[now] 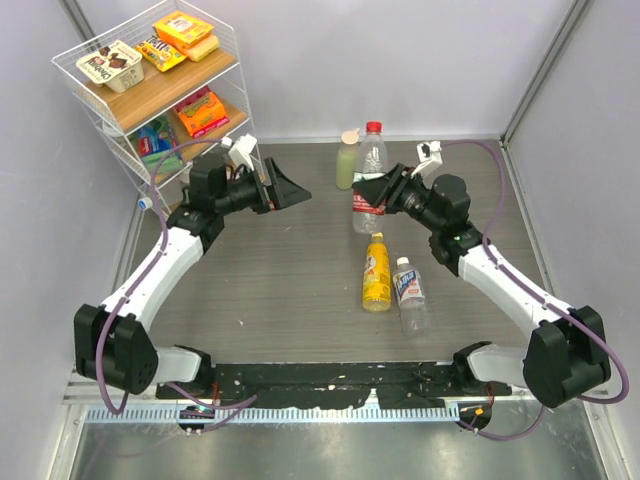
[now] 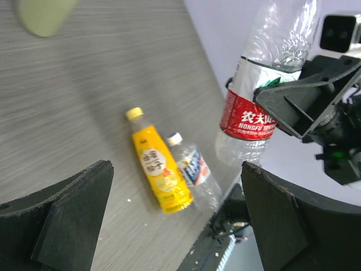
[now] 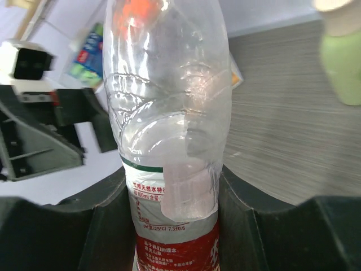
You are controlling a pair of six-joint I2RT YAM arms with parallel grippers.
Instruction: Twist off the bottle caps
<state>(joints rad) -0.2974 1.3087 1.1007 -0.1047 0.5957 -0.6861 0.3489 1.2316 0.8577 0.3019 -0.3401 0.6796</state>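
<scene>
Right claw (image 1: 372,190) pinching the red-labelled bottle (image 1: 368,170) upright at its waist, the red cap (image 1: 373,127) above the jaws and not yet unscrewed; the left claw (image 1: 292,190), spread wide nearby, should next grip the bottle's body and take it over from the right.

Both the left arm (image 1: 150,275) and the right arm (image 1: 505,285) had white tubular links joined by bulky matte-black joint housings. A purple cable (image 1: 622,375) looped along each, and a small white camera block (image 1: 241,152) sat at each wrist above angular black jaws.
</scene>
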